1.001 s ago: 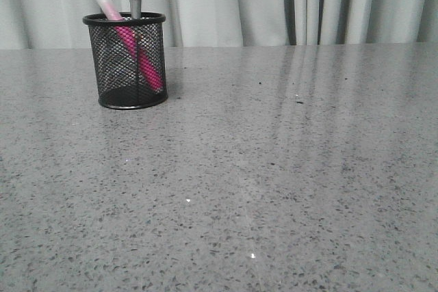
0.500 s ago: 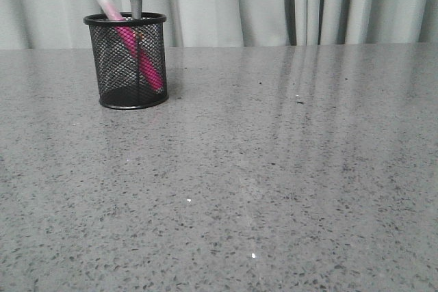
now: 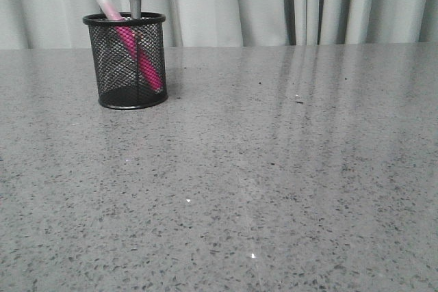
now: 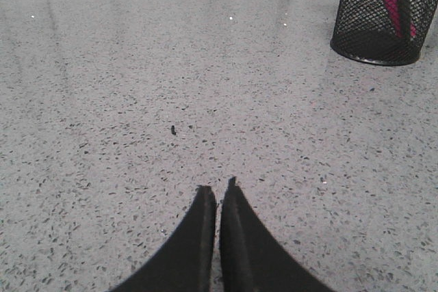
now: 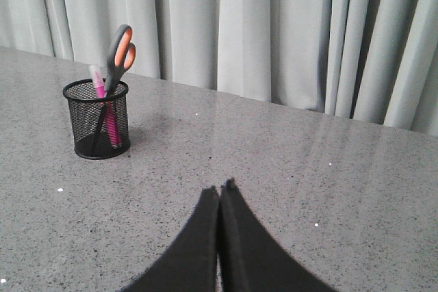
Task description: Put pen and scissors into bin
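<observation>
Nothing moved: pen [image 3: 140, 56] leaning, cap up, in bin [image 3: 129, 66].

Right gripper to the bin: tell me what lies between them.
Nothing. In the right wrist view, only bare speckled table lies between the shut right gripper and the bin, which holds the pen and scissors.

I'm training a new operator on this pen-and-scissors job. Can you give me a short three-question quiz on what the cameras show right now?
1. True or false: the scissors stand in the bin with handles up.
2. Where is the pen? A) flat on the table B) leaning inside the bin C) held by a claw
3. Fill in: both the left claw and the right claw are ____ and hold nothing.

Key: 1 true; 2 B; 3 shut.
</observation>
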### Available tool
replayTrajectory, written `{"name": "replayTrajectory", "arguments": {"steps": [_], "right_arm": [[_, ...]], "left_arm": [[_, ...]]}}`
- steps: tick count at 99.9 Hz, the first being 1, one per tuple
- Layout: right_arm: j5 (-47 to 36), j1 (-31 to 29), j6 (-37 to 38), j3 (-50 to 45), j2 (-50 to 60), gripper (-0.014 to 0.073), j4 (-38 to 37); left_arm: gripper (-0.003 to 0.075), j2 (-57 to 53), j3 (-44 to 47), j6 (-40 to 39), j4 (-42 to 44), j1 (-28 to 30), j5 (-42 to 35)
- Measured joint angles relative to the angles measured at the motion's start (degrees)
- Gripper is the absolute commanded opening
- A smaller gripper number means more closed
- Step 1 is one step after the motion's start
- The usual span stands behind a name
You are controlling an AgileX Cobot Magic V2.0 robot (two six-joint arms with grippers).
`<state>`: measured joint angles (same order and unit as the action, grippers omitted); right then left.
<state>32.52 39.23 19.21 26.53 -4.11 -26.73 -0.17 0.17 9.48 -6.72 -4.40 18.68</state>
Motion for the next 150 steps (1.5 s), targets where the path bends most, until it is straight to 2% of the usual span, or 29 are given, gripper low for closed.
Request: {"name": "replayTrajectory", "arguments": {"steps": [25,34,42,53,66,72,81,91,110,150], "right_arm": [[1.44,0.00,0.00,0.00,0.00,-0.0062,-0.46],[1.89,-1.65,0.00,-0.89,0.00,-0.0062,-0.84],[0.66,-5.64,-0.36,-3.19,0.00,-0.0062,0.51],[-3.19,-13.26,-5.67,-8.52,0.00,-0.0062,8.64],[-15.24,-23.59,-13.28,-18.51,0.00,-0.0062,18.18],[-21.36,-27.41,-15.29,-22.82,0.00,-0.0062,19.91],[-24.91,-30.93,-16.47,-26.78,0.33,-0.0062,21.04],[-23.26,-32.28,-16.81,-27.13,2.51,-0.0062,21.38],[-13.93,-32.44,-16.94,-27.13,4.48,-0.0062,22.00],[-13.81,-32.44,-17.16,-27.13,4.67,-0.0062,22.04]], "left_arm": [[-0.0011,0.00,0.00,0.00,0.00,0.00,0.10],[-0.0011,0.00,0.00,0.00,0.00,0.00,0.10],[-0.0011,0.00,0.00,0.00,0.00,0.00,0.10],[-0.0011,0.00,0.00,0.00,0.00,0.00,0.10],[-0.0011,0.00,0.00,0.00,0.00,0.00,0.10],[-0.0011,0.00,0.00,0.00,0.00,0.00,0.10],[-0.0011,0.00,0.00,0.00,0.00,0.00,0.10],[-0.0011,0.00,0.00,0.00,0.00,0.00,0.10],[-0.0011,0.00,0.00,0.00,-0.09,0.00,0.10],[-0.0011,0.00,0.00,0.00,-0.09,0.00,0.10]]}}
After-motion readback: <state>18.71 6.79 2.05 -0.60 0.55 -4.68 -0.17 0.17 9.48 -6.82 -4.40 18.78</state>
